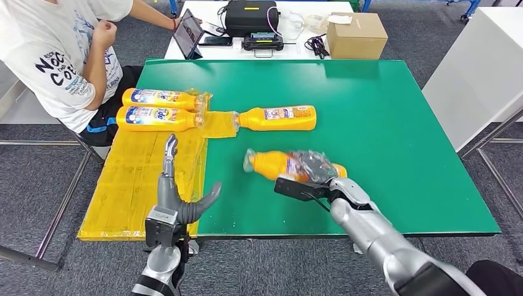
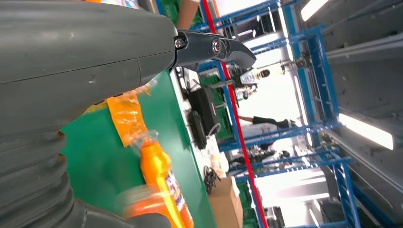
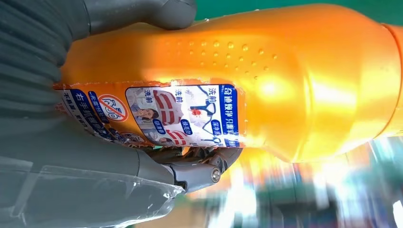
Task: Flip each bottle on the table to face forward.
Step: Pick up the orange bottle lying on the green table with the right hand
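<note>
While gripping orange bottle [image 1: 279, 165], right hand [image 1: 316, 174] closed

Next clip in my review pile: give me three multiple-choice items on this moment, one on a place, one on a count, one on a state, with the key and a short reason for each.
1. Where do the two bottles nearest the seated person lie?
A. on the yellow sheet
B. on the cardboard box
C. on the floor

2. How many orange bottles are on the table?
A. two
B. four
C. six

3. What is the right hand doing?
A. hanging open
B. gripping an orange bottle
C. pressing the tablet

Key: 1 A, both bottles rest on the yellow sheet. 2 B, those two, a third bottle on the green table, and the held bottle. 3 B, the right hand wraps that bottle, while the left hand is open.
</note>
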Motion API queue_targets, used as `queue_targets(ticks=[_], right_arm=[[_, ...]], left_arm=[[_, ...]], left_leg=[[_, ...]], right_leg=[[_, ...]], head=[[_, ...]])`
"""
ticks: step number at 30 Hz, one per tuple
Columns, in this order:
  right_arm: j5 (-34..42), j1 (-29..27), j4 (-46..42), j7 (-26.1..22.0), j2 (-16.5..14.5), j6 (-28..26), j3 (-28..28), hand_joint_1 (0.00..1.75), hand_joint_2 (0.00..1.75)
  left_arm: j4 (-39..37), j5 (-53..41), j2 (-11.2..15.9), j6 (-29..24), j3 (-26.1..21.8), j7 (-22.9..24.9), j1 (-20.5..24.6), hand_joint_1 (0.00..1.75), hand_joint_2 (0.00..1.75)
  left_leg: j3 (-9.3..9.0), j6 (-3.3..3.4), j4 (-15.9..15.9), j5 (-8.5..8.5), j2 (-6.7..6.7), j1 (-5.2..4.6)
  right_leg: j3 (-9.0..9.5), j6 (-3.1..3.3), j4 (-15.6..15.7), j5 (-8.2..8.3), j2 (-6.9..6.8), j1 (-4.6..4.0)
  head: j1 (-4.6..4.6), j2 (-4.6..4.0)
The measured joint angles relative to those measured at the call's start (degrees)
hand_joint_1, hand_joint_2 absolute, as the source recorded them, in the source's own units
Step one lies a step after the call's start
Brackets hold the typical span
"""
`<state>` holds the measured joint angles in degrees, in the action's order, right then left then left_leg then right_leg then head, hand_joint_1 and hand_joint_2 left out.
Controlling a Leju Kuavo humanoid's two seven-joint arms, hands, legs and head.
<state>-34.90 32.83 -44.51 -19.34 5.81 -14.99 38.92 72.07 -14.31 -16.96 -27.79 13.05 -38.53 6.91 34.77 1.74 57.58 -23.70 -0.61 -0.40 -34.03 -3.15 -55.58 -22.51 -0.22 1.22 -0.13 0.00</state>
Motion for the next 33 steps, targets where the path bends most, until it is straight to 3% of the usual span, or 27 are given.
queue_targets(ticks=[3,6,12,19,23,29,33], right_arm=[[-8.1,-5.9,-15.2,1.6,-2.4,-10.7,-9.5,1.75,1.75],[-11.4,-9.9,-27.7,0.3,-4.5,-17.9,-16.5,1.75,1.75],[-11.3,-15.0,-40.7,-3.0,-6.5,-22.0,-23.9,1.75,1.75],[-10.2,-15.8,-42.8,-3.8,-7.2,-22.0,-25.4,1.75,1.75],[-0.6,-18.5,-42.8,-9.9,-8.6,-14.9,-27.0,1.75,1.75],[3.6,-20.9,-39.7,-14.1,-10.6,-7.0,-26.7,1.75,1.75],[3.2,-22.4,-34.8,-17.6,-13.1,-3.0,-23.6,1.75,1.75]], left_arm=[[2.1,0.0,0.0,-0.3,-0.7,0.1,-1.7,0.0,1.75],[3.5,0.3,0.0,-0.5,-1.3,0.5,-2.8,0.0,1.75],[4.8,1.3,0.0,-0.3,-2.2,0.6,-3.5,0.0,1.75],[5.3,2.6,0.0,1.4,-2.3,1.0,-3.7,0.0,1.75],[5.6,15.5,0.2,20.3,-1.0,8.1,-3.9,0.0,1.75],[5.5,19.8,0.9,29.4,0.9,10.6,-3.9,0.0,1.75],[4.5,22.1,1.3,35.4,2.5,12.4,-3.2,0.0,1.75]], left_leg=[[0.19,-0.01,0.0,0.0,-0.17,0.04],[0.31,-0.02,0.0,0.0,-0.44,0.08],[0.45,-0.01,0.0,-0.08,-0.34,-0.04],[0.44,0.01,0.0,-0.06,-0.32,-0.05],[0.45,0.0,0.0,-0.05,-0.31,-0.03],[0.55,-0.01,0.0,-0.05,-0.31,-0.02],[0.57,-0.02,0.0,-0.06,-0.28,-0.01]], right_leg=[[-0.23,0.01,0.0,-0.04,-0.07,-0.02],[-0.28,0.02,0.0,-0.12,-0.26,-0.04],[-0.43,0.02,0.0,-0.12,-0.23,0.07],[-0.44,0.01,0.0,-0.1,-0.23,0.08],[-0.46,0.01,0.0,-0.1,-0.22,0.06],[-0.55,0.02,0.0,-0.11,-0.21,0.06],[-0.6,0.03,0.0,-0.11,-0.18,0.05]], head=[[-0.03,0.0],[-0.02,0.0],[0.0,0.0],[-0.01,0.0],[-0.01,0.0],[0.01,0.0],[-0.01,0.0]])
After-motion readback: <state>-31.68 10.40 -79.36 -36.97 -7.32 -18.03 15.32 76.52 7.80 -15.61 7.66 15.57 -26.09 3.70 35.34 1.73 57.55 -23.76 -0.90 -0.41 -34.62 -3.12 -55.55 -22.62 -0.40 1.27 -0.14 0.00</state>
